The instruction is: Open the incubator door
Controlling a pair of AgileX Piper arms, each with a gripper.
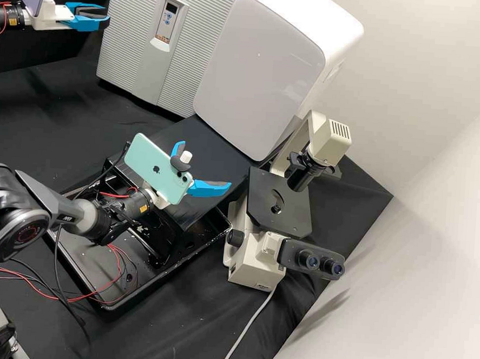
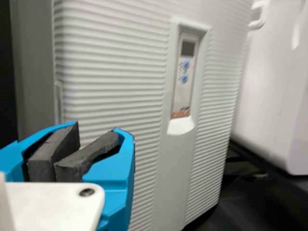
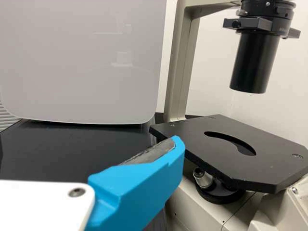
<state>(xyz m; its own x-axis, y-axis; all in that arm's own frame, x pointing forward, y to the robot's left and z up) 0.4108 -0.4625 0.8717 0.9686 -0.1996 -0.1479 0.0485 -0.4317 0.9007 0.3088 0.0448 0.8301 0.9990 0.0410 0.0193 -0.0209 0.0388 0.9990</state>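
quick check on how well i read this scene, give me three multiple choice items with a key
1. Where is the teal phone?
A) on the microscope's stage
B) at the right gripper
C) on the ribbed cabinet

2. How many eyepieces has the microscope?
A) none
B) five
C) two

3. How is the right gripper?
A) open
B) shut on nothing
C) shut on a cable

Key:
1 B: the high view shows it mounted just behind those fingers.
2 C: two dark tubes sit side by side.
3 A: its blue fingers stand well apart.

The incubator (image 1: 126, 37) was pale grey with ridged stripes, its buttons (image 2: 185, 78) blue; the microscope (image 1: 251, 260) cream and black; the tray (image 1: 158, 278) black.
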